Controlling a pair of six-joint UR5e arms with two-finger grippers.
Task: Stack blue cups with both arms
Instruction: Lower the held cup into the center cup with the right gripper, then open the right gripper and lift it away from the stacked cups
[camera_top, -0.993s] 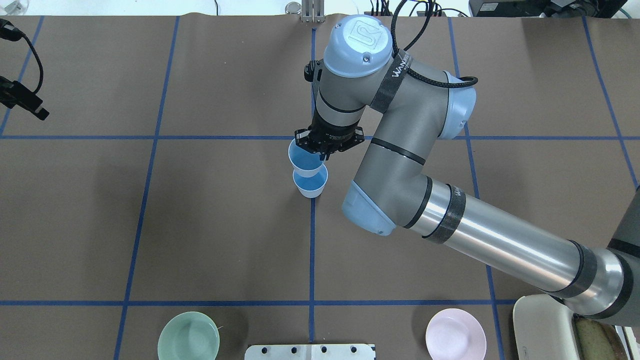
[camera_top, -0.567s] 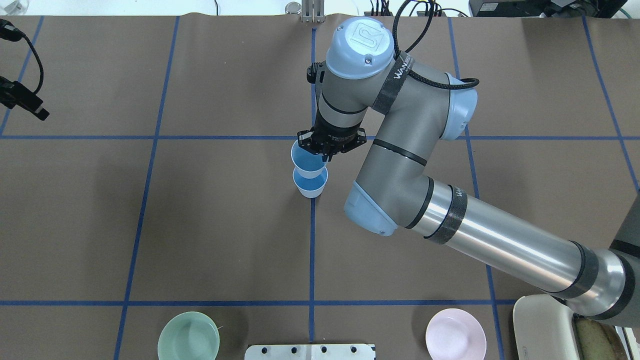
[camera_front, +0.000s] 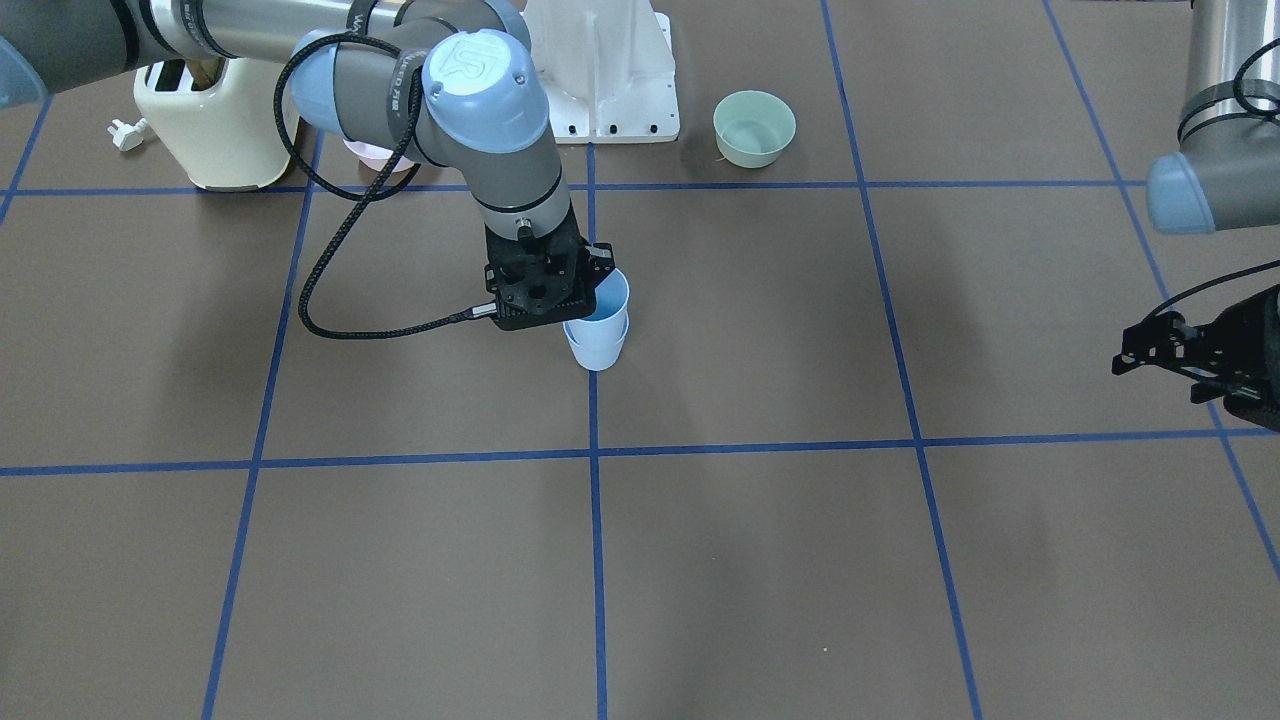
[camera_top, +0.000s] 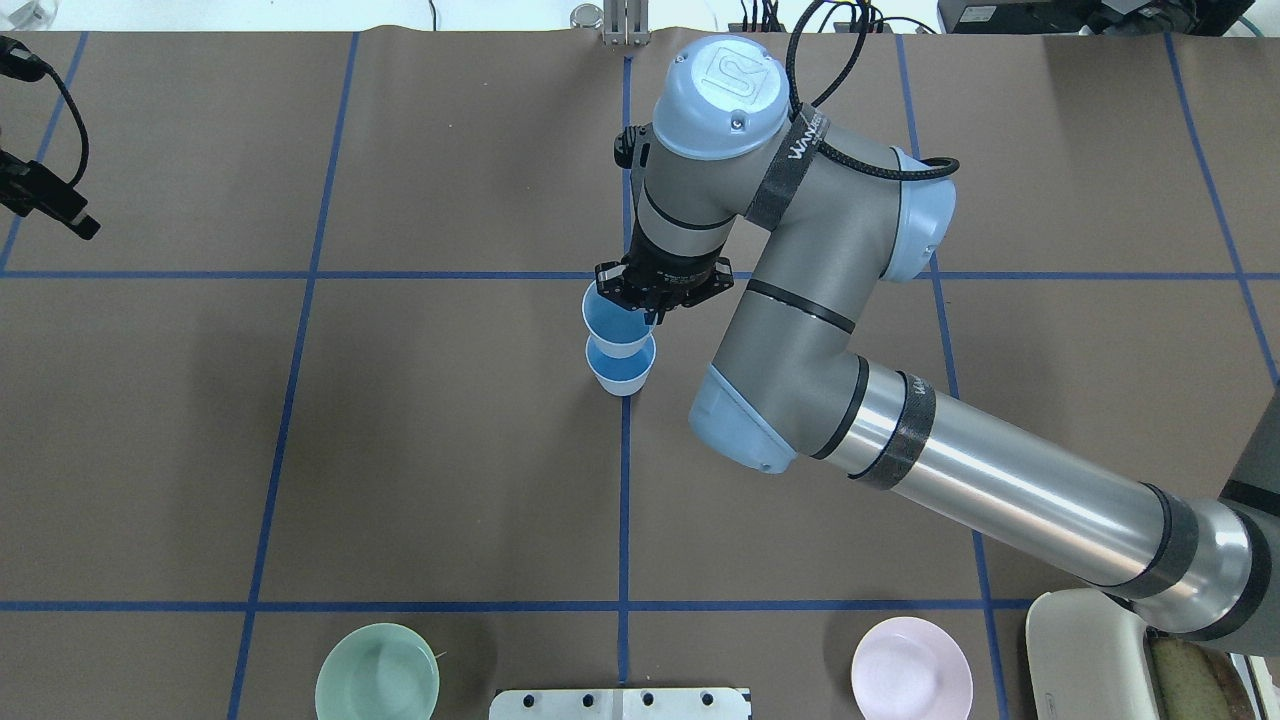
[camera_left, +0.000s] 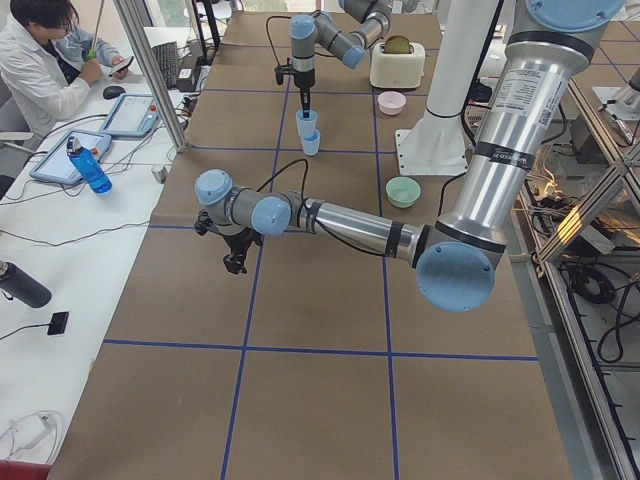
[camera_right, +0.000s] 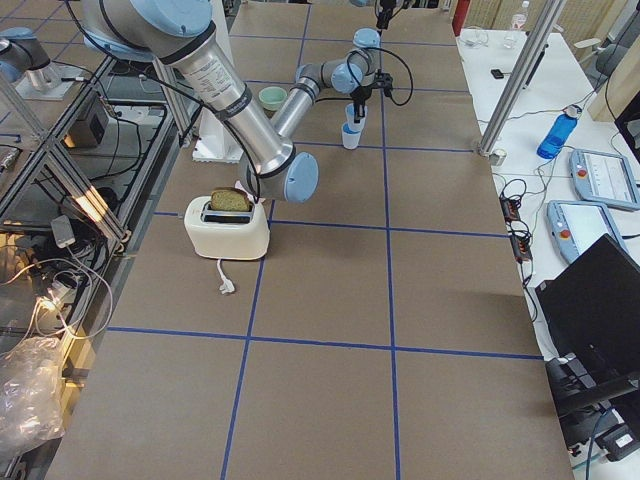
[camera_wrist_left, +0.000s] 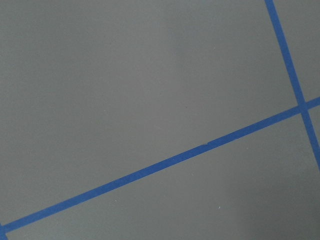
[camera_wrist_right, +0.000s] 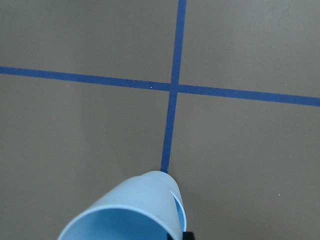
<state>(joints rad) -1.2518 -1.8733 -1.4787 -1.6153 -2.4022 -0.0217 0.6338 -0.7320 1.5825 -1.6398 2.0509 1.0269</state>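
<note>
One blue cup (camera_top: 622, 376) stands upright at the table's centre on the blue tape line, also in the front view (camera_front: 597, 348). My right gripper (camera_top: 648, 306) (camera_front: 583, 298) is shut on the rim of the second blue cup (camera_top: 610, 322) (camera_front: 608, 296). It holds that cup slightly tilted directly over the standing one, with its base at or just inside the lower rim. The held cup fills the bottom of the right wrist view (camera_wrist_right: 130, 210). My left gripper (camera_front: 1165, 378) (camera_top: 60, 205) hangs empty far off at the robot's left side, jaws apart, above bare table.
A mint-green bowl (camera_top: 377, 672) and a pink bowl (camera_top: 911, 673) sit near the robot's base mount (camera_top: 620, 703). A cream toaster (camera_front: 215, 120) with a cord stands behind the right arm. A person (camera_left: 50, 60) sits at the side desk.
The right gripper with its cup has shifted slightly to the right, closer over the standing cup. Over the last half second it has barely moved. The left gripper has not visibly moved.
</note>
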